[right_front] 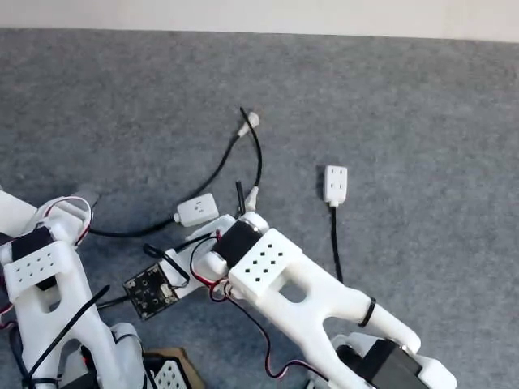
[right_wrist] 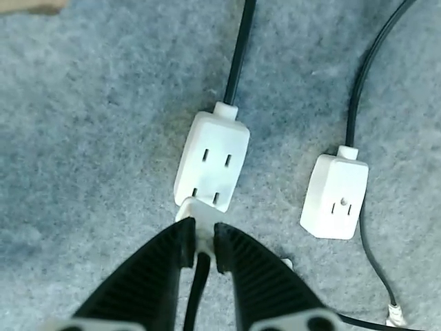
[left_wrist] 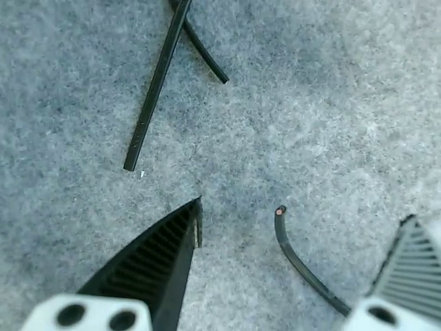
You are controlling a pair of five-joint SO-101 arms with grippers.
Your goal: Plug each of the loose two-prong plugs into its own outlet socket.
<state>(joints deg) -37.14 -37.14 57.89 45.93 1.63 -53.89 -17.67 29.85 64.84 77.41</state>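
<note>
A grey, felt-like worktop (right_front: 422, 121) carries the cords and sockets. The right hand (right_wrist: 202, 236) is clamped on a white two-prong plug (right_wrist: 192, 209). The plug body touches the near end of a white outlet socket (right_wrist: 211, 160), right at its nearer pair of slots. The prongs are hidden, so I cannot tell how deep they sit. A second socket (right_wrist: 335, 196) lies just beside. The left hand (left_wrist: 303, 227) hangs with fingers apart over bare worktop near loose cord ends (left_wrist: 279, 211). Seating the plug well probably means keeping the prongs square to the slots and pushing straight down into the socket. Nothing holds that socket, so it may slide; bracing it would help.
</note>
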